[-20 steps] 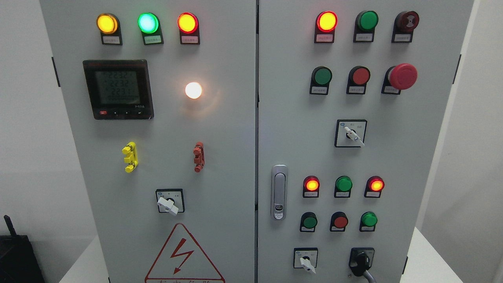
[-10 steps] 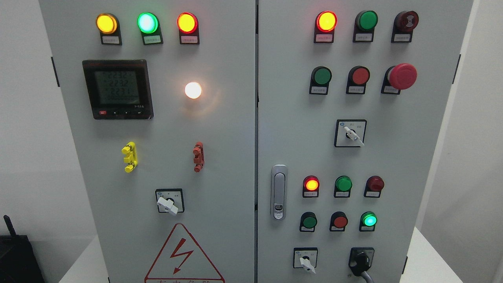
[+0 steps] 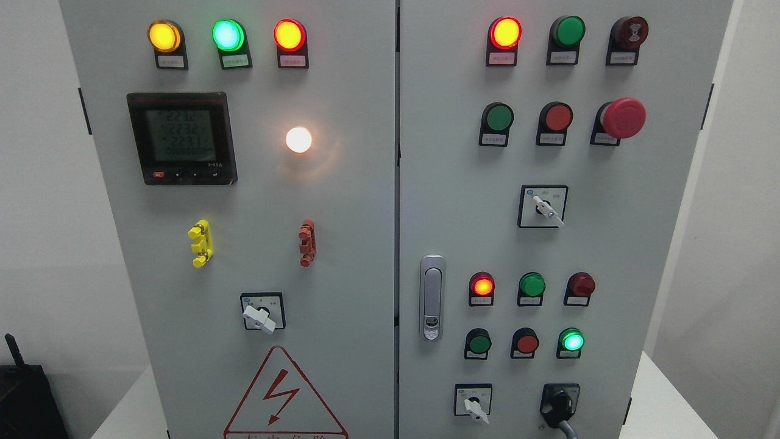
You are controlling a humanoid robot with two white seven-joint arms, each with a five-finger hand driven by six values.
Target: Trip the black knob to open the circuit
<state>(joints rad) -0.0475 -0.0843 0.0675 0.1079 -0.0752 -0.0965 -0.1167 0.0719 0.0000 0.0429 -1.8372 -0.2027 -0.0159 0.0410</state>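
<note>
At five o'clock on the grey cabinet (image 3: 341, 244) sits the black knob (image 3: 559, 407), its handle pointing toward five. Neither robot hand is in view, so grip cannot be judged. A good move likely pinches the handle squarely and turns steadily.

I see the grey cabinet (image 3: 341, 201) filling my view, its black knob (image 3: 559, 407) at the lower right door, handle angled down, a lit green lamp (image 3: 572, 340) just above it
</note>
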